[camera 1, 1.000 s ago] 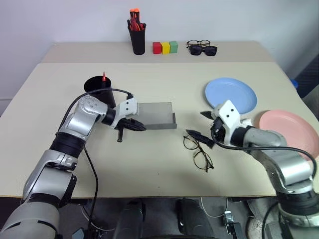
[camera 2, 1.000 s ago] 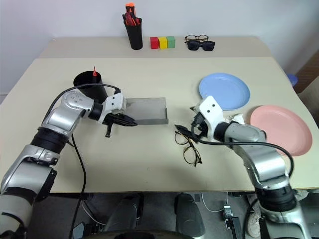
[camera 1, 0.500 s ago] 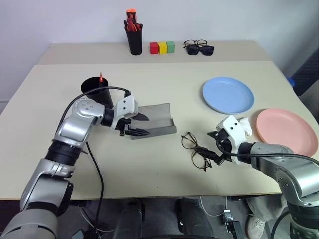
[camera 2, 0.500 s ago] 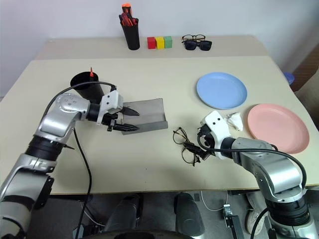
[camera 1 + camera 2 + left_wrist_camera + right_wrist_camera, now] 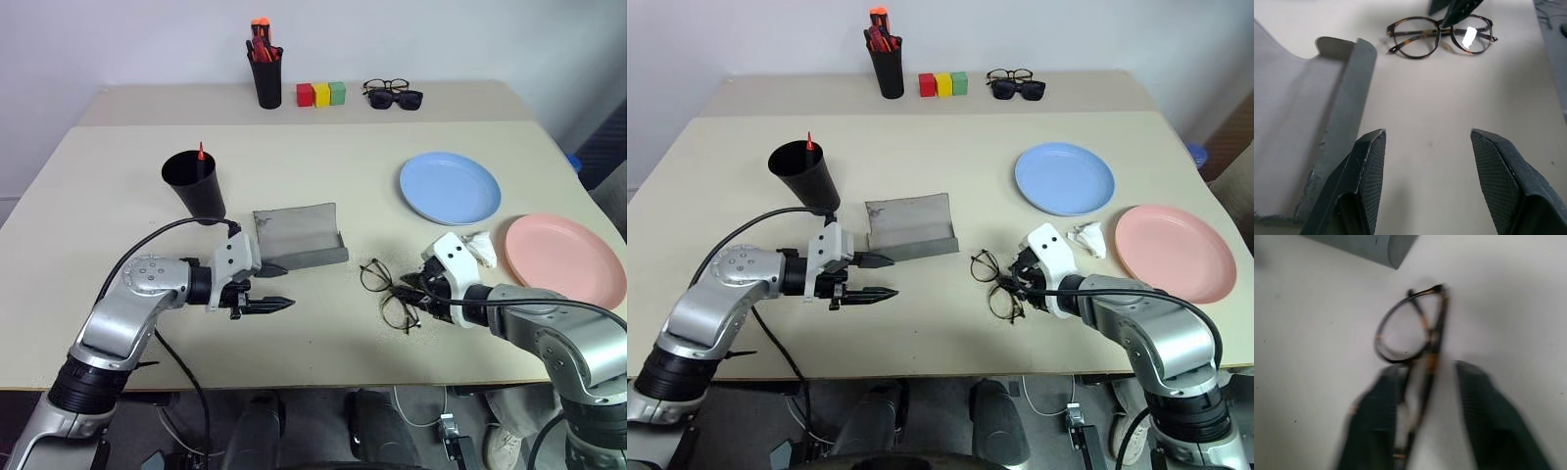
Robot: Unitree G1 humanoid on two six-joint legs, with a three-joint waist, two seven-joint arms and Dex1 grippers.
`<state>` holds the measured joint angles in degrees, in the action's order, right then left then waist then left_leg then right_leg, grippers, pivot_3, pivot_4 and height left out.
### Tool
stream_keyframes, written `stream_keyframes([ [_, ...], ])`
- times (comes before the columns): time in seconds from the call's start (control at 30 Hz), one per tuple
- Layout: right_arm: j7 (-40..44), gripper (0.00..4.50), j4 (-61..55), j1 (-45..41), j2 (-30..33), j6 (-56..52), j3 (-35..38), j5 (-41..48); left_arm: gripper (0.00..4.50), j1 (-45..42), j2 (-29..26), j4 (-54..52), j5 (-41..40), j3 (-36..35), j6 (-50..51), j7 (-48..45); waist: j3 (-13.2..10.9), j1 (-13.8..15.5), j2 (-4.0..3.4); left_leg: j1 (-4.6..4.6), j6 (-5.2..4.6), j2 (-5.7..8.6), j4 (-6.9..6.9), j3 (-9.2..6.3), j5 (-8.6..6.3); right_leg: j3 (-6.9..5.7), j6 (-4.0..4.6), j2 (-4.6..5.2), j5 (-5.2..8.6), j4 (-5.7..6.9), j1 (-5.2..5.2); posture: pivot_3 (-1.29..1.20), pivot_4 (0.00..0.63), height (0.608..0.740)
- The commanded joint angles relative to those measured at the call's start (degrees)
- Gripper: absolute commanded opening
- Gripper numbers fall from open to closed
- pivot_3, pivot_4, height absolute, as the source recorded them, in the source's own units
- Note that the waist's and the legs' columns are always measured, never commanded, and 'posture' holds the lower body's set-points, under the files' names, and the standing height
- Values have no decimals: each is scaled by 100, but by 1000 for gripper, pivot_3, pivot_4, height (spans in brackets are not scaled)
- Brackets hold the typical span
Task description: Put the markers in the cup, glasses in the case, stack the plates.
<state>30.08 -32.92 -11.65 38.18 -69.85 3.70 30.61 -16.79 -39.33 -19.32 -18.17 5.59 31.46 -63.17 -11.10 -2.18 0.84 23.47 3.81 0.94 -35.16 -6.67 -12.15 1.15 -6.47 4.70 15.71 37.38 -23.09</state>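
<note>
The wire-rimmed glasses [image 5: 376, 278] lie on the table right of centre, and my right gripper [image 5: 419, 294] is closing on their near half. In the right wrist view its fingers [image 5: 1376, 431] stand on either side of the frame [image 5: 1405, 338]. The grey case [image 5: 299, 235] lies open just left of the glasses, its lid tilted up. My left gripper [image 5: 284, 286] hovers open in front of the case with nothing between its fingers [image 5: 1371, 161]. A red marker tip [image 5: 201, 152] pokes out of the black cup [image 5: 196, 186]. The light blue plate [image 5: 451, 186] and the pink plate [image 5: 565, 257] lie side by side at the right.
A small white crumpled thing [image 5: 480, 247] lies between my right wrist and the pink plate. At the back stand a black pen pot with orange-red pens [image 5: 266, 73], three coloured blocks [image 5: 323, 94] and two other pairs of glasses [image 5: 395, 96].
My left gripper opened at the case and drew back toward me. My right gripper sank onto the glasses and began closing on them.
</note>
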Motion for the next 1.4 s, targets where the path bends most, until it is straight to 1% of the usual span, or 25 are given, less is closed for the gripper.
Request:
stream_keyframes([
  [0.03,1,36,-46,-115,96,-19,-33,37,2801,10,-47,-285,-204,-202,143,203,0,-2,1,0,0,0,0,0,0,0,0,0,0,0,0,0,150,740],
  [0.33,61,36,-101,-283,347,359,-208,-158,2801,-35,-157,-179,-318,-243,145,371,1,-8,1,-1,0,0,0,1,0,0,0,0,0,-1,0,0,150,740],
  [0.43,404,36,-388,-916,592,874,-502,-216,2801,180,-245,46,-285,-640,225,722,-1,-39,-2,-1,0,0,1,1,0,0,0,-1,0,0,-2,0,150,740],
  [0.5,559,36,-292,-1501,531,1255,-833,-339,2801,395,-192,123,-458,-1081,383,983,-3,-96,-5,-6,-1,-7,4,6,-1,1,2,-5,1,0,-4,0,150,740],
  [0.57,620,36,133,-2076,359,1641,-1356,-692,2801,606,-119,53,-669,-1424,555,1168,-2,-103,-5,-9,-3,-17,7,7,-1,-1,5,-12,1,0,-5,0,150,740],
  [0.63,709,36,747,-2626,34,2088,-1891,-1059,2801,871,-166,-69,-746,-1584,609,1208,1,-95,-1,-9,-3,-23,6,8,-2,-1,6,-16,1,0,-4,0,150,740],
  [0.73,951,36,2073,-3527,-670,2905,-2675,-1691,2801,1367,-307,-315,-835,-1834,656,1204,-1,-102,-2,-8,-2,-21,5,12,-2,3,7,-12,0,-4,-4,0,150,740],
  [0.8,1164,36,2773,-3805,-962,3473,-3001,-2021,2801,1560,-363,-429,-901,-2006,697,1261,-1,-77,-2,-6,-2,-21,5,12,-2,3,8,-12,-1,-5,-7,0,150,740],
  [0.9,1302,36,3562,-3932,-1260,4098,-3147,-2363,2801,1730,-391,-568,-971,-2176,731,1398,1,17,0,-3,-1,-17,8,9,-2,1,9,-9,-1,-6,-7,0,150,740],
  [0.97,1296,36,4115,-4025,-1461,4422,-3216,-2610,2801,1907,-369,-749,-1006,-2286,762,1518,1,27,1,-1,-1,-9,8,10,-2,3,7,-2,-2,-11,-6,0,150,740],
  [1.0,1401,36,4201,-4003,-1459,4507,-3261,-2690,2801,2011,-345,-874,-1028,-2323,789,1577,1,11,1,-1,-1,-9,7,10,-2,3,7,-2,-2,-13,-5,0,150,740],
  [1.13,1856,36,4047,-3793,-1256,4672,-3312,-2917,2801,2234,-334,-1130,-1109,-2354,853,1722,0,1,0,-2,-1,-10,11,8,-2,3,8,-3,-2,-10,-9,0,150,740],
  [1.27,2063,36,3958,-3762,-1319,4481,-3169,-2902,2801,2068,-391,-1080,-1180,-2271,887,1776,0,-37,0,-3,-1,-11,11,9,-2,4,8,-5,-2,-7,-10,0,150,740],
  [1.37,2092,977,3882,-3755,-1398,4437,-3069,-2902,2801,1710,-410,-867,-1198,-2165,898,1774,0,-33,0,-5,-1,-11,10,9,-2,4,8,-7,-2,-5,-10,0,150,740],
  [1.4,2056,1413,3849,-3758,-1422,4427,-3023,-2925,2801,1556,-404,-761,-1210,-2129,931,1786,0,-32,0,-5,-1,-11,10,9,-2,3,8,-7,-2,-4,-10,0,150,740],
])
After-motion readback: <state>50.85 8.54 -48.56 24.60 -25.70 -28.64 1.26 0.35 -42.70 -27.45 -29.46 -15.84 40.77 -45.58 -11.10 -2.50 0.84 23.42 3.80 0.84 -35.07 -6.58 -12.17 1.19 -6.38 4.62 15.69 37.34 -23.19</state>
